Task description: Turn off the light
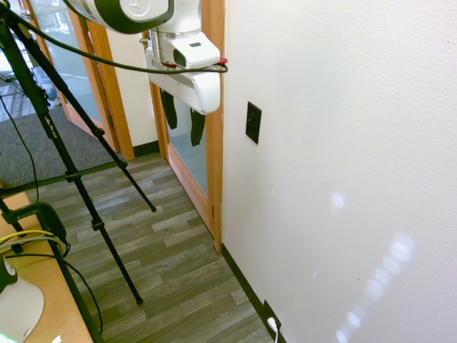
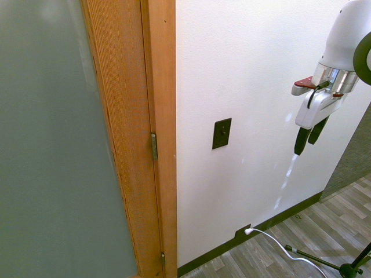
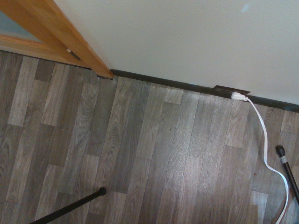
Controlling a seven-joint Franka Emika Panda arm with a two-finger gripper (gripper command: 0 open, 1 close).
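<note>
Fig.: approach phase, switch not yet reached.

(a) Nearest, my jaws [image 2: 309, 139]: two dark fingers hanging straight down w/ a wide gap between tips, fully open, gripping nothing. They hang in free air beside the wall [image 2: 261, 69], clear of it, no contact w/ anything. In the first ext. view they show in front of the door frame [image 1: 214, 121].

(b) Below me, wrist view: grey plank floor [image 3: 154, 154], dark baseboard [image 3: 159, 80], and low on the wall the black outlet plate [image 3: 231, 90] w/ a white plug [image 3: 238, 96] and white cord [image 3: 267, 154] trailing off. This is not my target.

(c) Farther along the wall: the light switch [image 2: 221, 133], a small black upright plate, mounted mid-height between the wood door frame and my position. No lamp in view. It sits well apart from my jaws, at roughly their height; toggle position too small to read.

Step in hand, as I judge it: still pre-contact, i.e. moving to the switch. Next move calls for: travel sideways along the wall toward the frame, turn the wrist so a fingertip faces the plate rather than the floor, line up w/ the toggle, then a short firm press. Closing the gap first would give one stiff tip. Main risk: glancing off the plate edge.
</note>
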